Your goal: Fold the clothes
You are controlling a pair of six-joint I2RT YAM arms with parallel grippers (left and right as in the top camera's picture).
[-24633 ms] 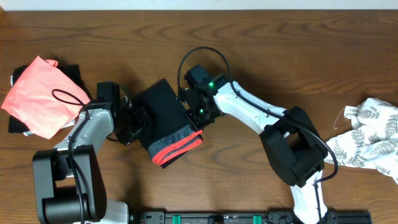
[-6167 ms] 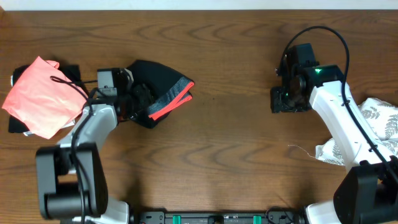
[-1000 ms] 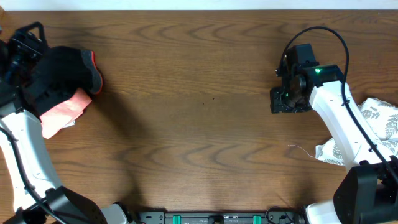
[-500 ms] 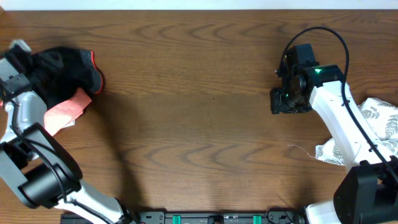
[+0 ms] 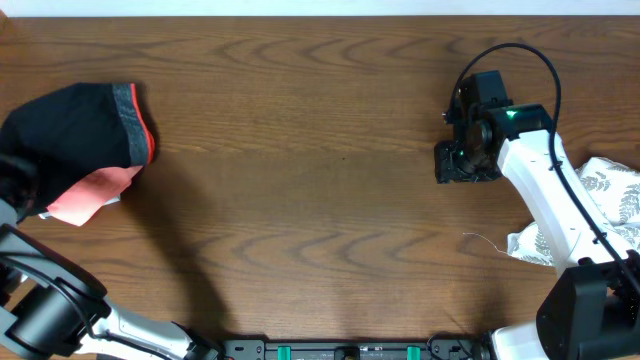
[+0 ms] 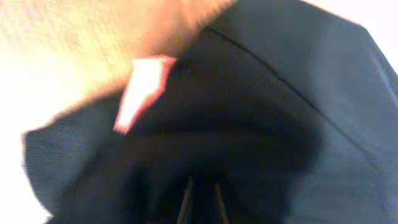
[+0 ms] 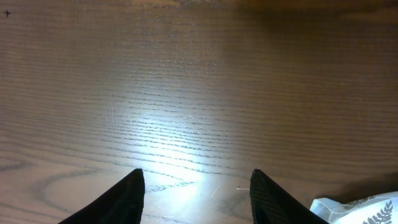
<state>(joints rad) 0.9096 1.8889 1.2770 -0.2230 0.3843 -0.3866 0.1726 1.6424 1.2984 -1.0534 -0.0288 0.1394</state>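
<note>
1. Folded black leggings (image 5: 75, 125) lie atop coral-pink cloth (image 5: 90, 192), at left jaws, far from right jaws.
2. Right jaws: apart, empty. Left jaws: view blurred, nearly closed, but can't tell if gripping the leggings.
3. Risk: left jaws snag fabric, undoing fold near the surface (image 5: 320, 200) edge.
4. Leaf-print cloth (image 5: 600, 200) near right jaws; wide bare room btwn jaws.

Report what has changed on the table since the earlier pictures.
The folded black leggings went from the middle to the far left, now lying on the coral-pink cloth. The right arm drew back rightward; its fingers are open and empty. The leaf-print cloth stayed at the right edge.
</note>
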